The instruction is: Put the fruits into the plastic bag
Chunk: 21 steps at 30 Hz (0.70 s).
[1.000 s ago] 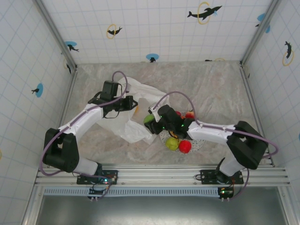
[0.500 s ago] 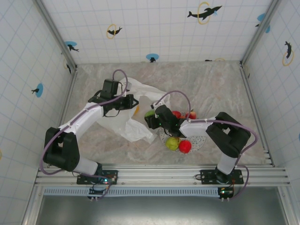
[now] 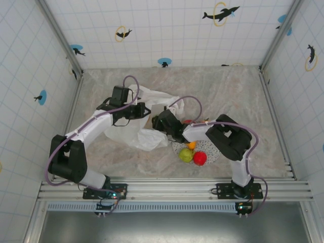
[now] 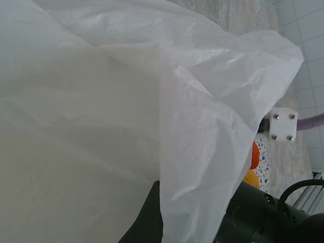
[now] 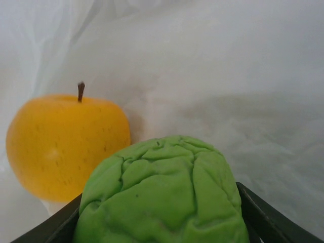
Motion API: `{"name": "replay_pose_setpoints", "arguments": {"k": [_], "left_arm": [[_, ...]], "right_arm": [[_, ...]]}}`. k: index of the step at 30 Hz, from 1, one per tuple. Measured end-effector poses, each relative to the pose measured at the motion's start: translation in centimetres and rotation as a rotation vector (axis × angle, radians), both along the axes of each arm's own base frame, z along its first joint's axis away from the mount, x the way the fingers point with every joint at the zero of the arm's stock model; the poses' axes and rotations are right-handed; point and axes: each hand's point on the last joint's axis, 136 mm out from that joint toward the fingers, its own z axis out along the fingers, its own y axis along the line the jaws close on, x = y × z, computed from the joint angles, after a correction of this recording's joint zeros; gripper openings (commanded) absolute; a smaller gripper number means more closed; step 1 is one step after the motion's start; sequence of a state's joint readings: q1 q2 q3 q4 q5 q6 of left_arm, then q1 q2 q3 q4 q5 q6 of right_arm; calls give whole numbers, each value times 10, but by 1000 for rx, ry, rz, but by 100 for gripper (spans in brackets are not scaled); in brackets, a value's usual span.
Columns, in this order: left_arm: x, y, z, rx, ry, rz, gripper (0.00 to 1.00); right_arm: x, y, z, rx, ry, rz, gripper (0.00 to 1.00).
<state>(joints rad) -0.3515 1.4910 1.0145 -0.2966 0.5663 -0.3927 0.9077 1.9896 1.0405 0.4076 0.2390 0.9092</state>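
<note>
Between right jaws, gripped: green fruit (image 5: 162, 197), inside bag (image 5: 228, 76). Just beyond jaws, left: yellow apple (image 5: 66, 147) lying on bag film. Release step in hand; next calls for opening, then backing out. Left jaws against bag; grip impossible to tell.

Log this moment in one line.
left end effector holds plastic bag | right end effector grips green fruit inside bag, beside yellow apple | plate: fruits waiting

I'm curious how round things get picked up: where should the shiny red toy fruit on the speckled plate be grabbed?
From straight above, across the round middle of the shiny red toy fruit, squeezing front and back: the yellow-green fruit crowds its left, while its top is open.
</note>
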Motion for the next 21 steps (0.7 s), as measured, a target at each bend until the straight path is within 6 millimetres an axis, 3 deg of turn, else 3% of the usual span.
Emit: {"name": "replay_pose_setpoints", "arguments": {"k": [7,12,17,21], "left_arm": [[2,-1,-1,-4,-5,-2,0],[3,-1,-1,-4,-6,-2,0],[3,-1,-1,-5,-7,-2,0],[2,-2,0,-7,-6,-4,0]], "right_arm": [[27,17,9,100,1,-83,77],[36,18,11,132,11,-86,88],[35,21,13,138,12,-49,91],[33,23,12,129,11,-13,87]]}}
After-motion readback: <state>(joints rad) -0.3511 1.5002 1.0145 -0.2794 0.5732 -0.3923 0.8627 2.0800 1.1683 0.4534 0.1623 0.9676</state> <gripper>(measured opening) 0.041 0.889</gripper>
